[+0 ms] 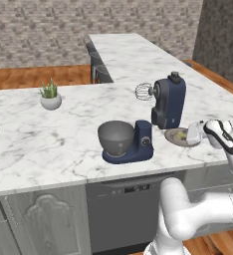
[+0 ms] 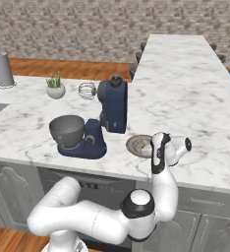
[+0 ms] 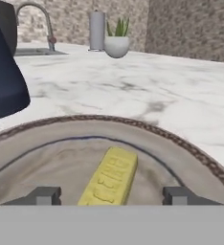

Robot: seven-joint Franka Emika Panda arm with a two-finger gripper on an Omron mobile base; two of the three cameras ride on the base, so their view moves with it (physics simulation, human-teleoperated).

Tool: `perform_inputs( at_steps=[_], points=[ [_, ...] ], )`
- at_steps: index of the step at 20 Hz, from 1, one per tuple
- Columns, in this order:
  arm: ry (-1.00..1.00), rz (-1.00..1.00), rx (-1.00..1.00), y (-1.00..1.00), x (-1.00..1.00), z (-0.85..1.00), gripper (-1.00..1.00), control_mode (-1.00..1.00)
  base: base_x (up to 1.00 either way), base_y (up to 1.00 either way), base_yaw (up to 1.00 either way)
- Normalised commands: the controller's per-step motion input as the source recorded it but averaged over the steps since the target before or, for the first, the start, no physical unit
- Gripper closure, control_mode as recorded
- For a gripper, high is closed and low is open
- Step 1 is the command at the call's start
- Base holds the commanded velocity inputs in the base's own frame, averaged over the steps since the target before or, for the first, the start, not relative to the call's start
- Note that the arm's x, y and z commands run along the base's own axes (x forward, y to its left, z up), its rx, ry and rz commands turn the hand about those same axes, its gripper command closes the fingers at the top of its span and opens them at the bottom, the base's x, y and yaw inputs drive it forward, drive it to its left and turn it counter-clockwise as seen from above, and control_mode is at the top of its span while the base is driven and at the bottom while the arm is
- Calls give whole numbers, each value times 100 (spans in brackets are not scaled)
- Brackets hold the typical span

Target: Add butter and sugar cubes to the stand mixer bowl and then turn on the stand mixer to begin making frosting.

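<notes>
The navy-blue stand mixer [image 1: 168, 102] [image 2: 112, 106] stands on the marble counter with its head tilted up and the whisk in the air. Its grey stand mixer bowl [image 1: 117, 137] [image 2: 67, 129] sits on the base. Just right of the mixer lies a flat grey plate [image 1: 172, 138] [image 2: 134, 145] [image 3: 133, 125] with a yellow stick of butter [image 3: 111, 174] [image 1: 181, 135] on it. My gripper [image 3: 111, 195] [image 1: 194, 133] is low over the plate, open, one fingertip on each side of the butter with gaps between. The sugar cubes are out of view.
A potted plant [image 1: 50, 97] [image 2: 55, 87] [image 3: 116, 43] stands at the back left of the counter. Beyond it are a grey canister [image 2: 3, 70] [image 3: 97, 31] and a sink faucet [image 3: 35, 19]. The counter's front edge runs just below the plate.
</notes>
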Motion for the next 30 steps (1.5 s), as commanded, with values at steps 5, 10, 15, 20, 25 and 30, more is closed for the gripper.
perform_inputs(
  at_steps=[5,10,15,20,25,30],
  points=[
    [0,0,-21,0,-35,-73,100,-100,0,0,0],
    [0,0,-8,0,-25,-20,100,-100,0,0,0],
    [0,0,4,0,-59,94,100,-100,0,0,0],
    [0,0,0,1,-93,99,100,-100,0,0,0],
    [1,-1,-3,27,-100,81,100,-100,0,0,0],
    [5,-1,-11,77,-100,71,100,-100,0,0,0]
  ],
)
